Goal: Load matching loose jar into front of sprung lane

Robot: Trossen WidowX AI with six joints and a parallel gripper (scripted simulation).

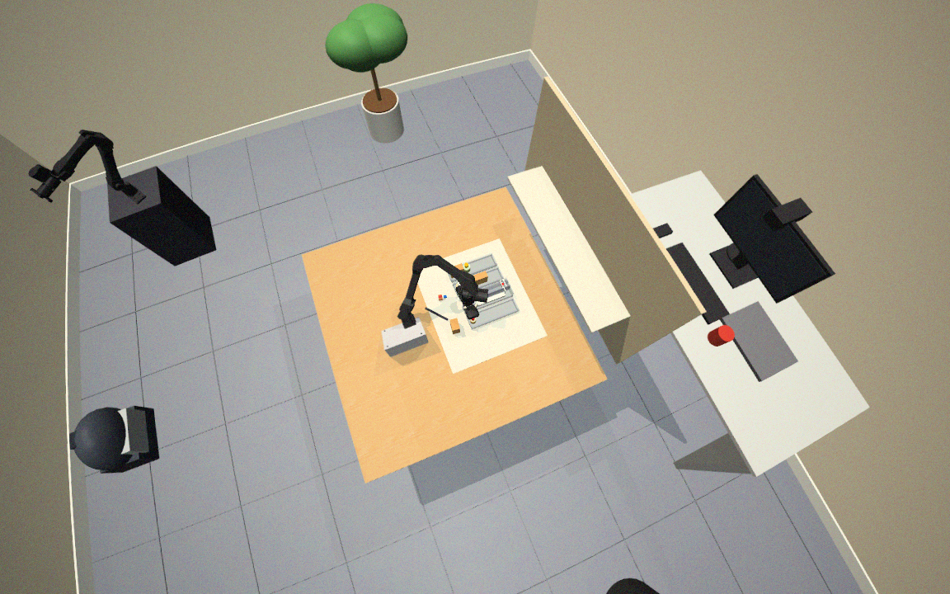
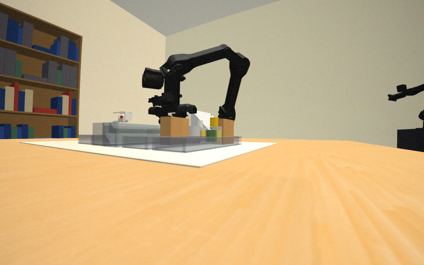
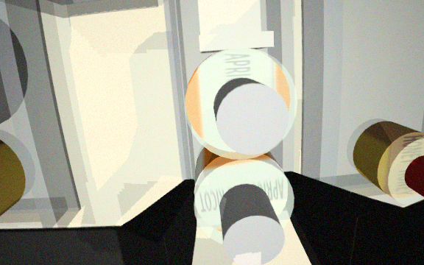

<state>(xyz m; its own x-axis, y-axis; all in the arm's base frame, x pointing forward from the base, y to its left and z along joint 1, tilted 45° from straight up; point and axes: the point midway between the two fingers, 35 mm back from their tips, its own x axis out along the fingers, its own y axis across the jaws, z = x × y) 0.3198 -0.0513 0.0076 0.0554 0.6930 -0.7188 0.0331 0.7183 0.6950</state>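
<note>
Grey-lidded apricot jars point(image 3: 239, 104), two in one lane, gripper point(image 3: 241, 206) holding front jar point(image 3: 243, 199).

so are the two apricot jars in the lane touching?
Touching. Wrist view: the front jar, between the fingers, overlaps the rear jar with no gap visible.
</note>
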